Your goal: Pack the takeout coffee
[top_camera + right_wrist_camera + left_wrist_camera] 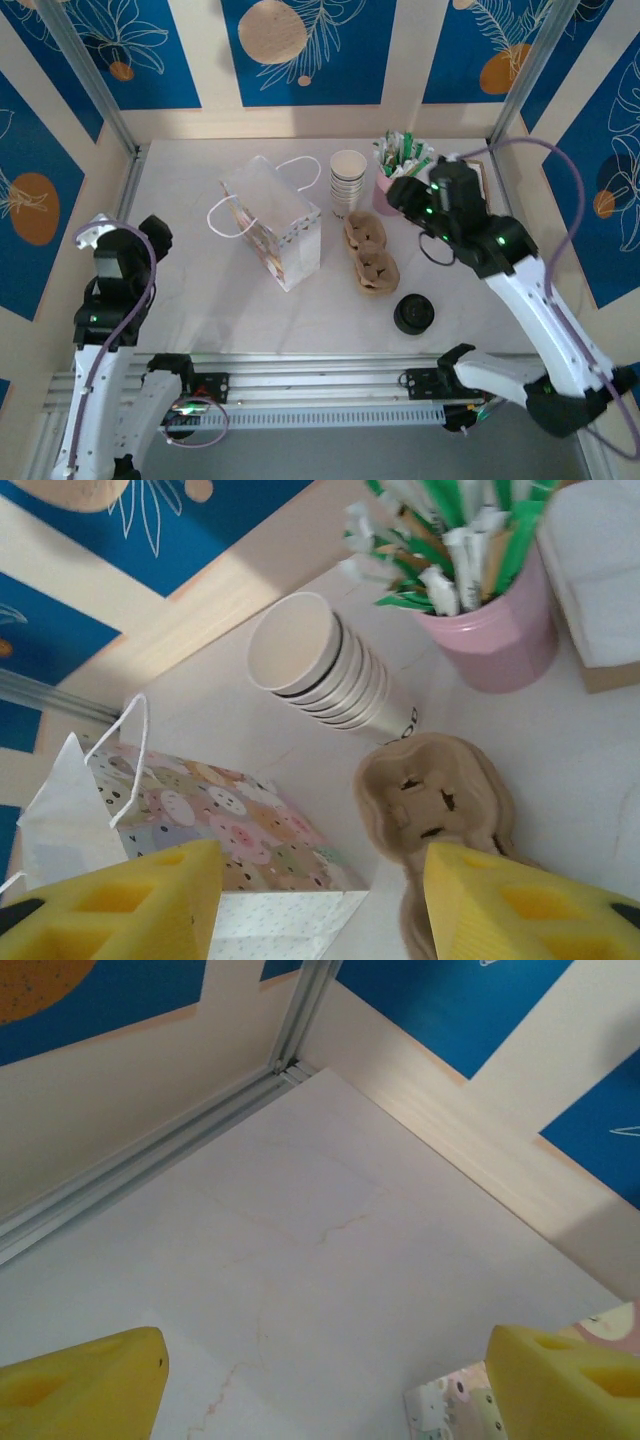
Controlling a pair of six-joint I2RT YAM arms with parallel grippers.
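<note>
A stack of round black lids stands on the table near the front, right of centre. My right gripper (405, 193) hovers well behind it, over the pink holder and the cardboard carrier. In the right wrist view the right gripper (320, 910) is open, yellow fingers (120, 905) apart with nothing between them, above the patterned paper bag (220, 825) and the cup carrier (435, 795). My left gripper (152, 235) is at the far left. The left gripper (325, 1385) is open over bare table, with a corner of the bag (450, 1407) beside it.
The paper bag (268, 228) with white handles stands mid-table. A stack of lidless white cups (347, 180), a pink holder of sachets (392, 185) and the brown carrier (370, 252) sit right of it. Walls and aluminium posts (132, 150) close in the table.
</note>
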